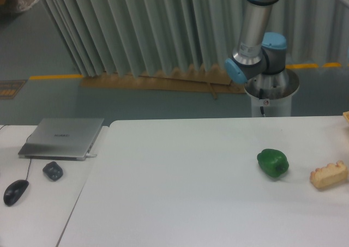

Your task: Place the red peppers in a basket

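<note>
Green pepper (272, 162) near bread block (329, 175) at table's (180, 203) right edge, gripper out of view

A pepper (272, 163) lies on the counter (180, 187) toward its right side, with a bread block (329, 175) just to its right. On the neighbouring counter to the left, a laptop (62, 138) sits behind a mouse (15, 192). The arm (253, 40) stands behind the counter.

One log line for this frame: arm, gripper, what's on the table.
arm: raised behind table | gripper: out of view | table: green pepper, bread block | red pepper, basket: unseen
</note>
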{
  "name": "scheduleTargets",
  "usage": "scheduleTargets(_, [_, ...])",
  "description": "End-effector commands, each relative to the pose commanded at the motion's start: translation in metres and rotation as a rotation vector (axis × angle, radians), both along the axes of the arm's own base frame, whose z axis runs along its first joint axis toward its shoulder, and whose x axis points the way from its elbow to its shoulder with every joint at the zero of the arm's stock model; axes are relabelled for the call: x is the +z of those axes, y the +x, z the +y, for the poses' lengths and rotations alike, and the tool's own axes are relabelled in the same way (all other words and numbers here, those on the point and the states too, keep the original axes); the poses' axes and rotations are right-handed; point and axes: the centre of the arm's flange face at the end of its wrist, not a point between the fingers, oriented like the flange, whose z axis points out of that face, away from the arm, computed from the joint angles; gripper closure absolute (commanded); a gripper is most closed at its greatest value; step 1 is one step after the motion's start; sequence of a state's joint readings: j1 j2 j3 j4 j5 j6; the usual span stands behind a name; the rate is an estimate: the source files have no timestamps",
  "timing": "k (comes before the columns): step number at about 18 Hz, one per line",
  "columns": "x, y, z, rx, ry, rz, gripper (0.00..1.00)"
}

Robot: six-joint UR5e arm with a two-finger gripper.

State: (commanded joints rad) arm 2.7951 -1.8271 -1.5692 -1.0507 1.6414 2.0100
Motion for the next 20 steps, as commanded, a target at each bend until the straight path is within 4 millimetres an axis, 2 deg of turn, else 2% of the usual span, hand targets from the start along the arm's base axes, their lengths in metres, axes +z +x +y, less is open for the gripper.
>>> scheduleTargets(3, [-0.003,0.021,0.027,0.069,0.021,-0.025,0.0])
scheduleTargets(7, [-0.013,0.039,0.044,0.026,-0.007,-0.075,0.0])
scheduleTargets(10, [-0.022,0.04,0.045,0.022,-0.012,-0.09,0.0])
scheduleTargets(20, [-0.029,0.036,0.042,0.03,-0.011,-0.108,0.0])
